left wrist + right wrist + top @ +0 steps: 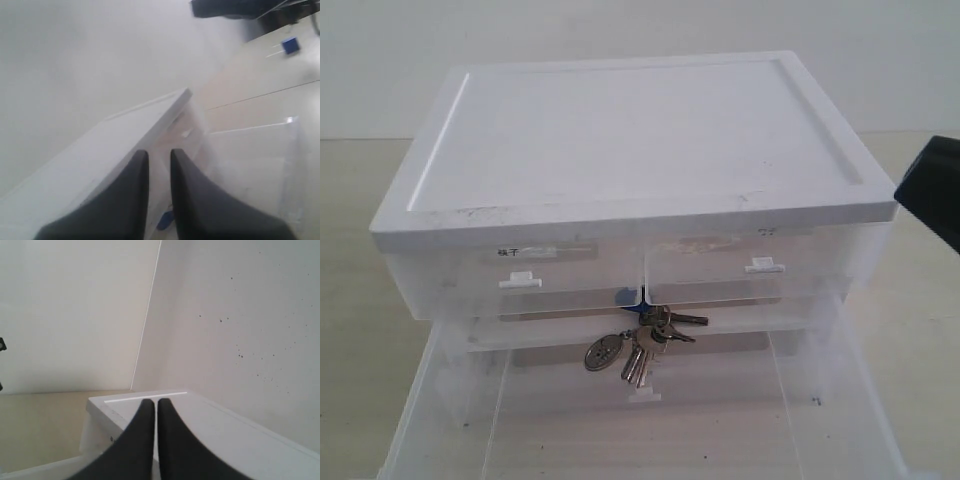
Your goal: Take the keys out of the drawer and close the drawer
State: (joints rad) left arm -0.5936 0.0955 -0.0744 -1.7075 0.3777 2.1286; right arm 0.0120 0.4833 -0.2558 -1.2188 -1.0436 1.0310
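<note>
The keys [642, 338], a silver bunch with an oval fob [603, 352] and a blue tag [628, 298], lie at the back of the pulled-out translucent drawer [865, 400], just under the two small upper drawers. My left gripper [159, 152] is off to the side of the cabinet with a narrow gap between its dark fingers and nothing in it; the blue tag [165, 220] shows beyond them. It is out of the exterior view. My right gripper [152, 401] is shut and empty, off to the right of the cabinet. A dark part of that arm [932, 190] shows at the right edge.
The white cabinet [630, 140] has a flat rimmed top and two half-width labelled drawers [520, 268] with small handles. A small white handle [642, 395] shows through the open drawer. A blue object [290, 45] sits far off on the beige table [260, 95].
</note>
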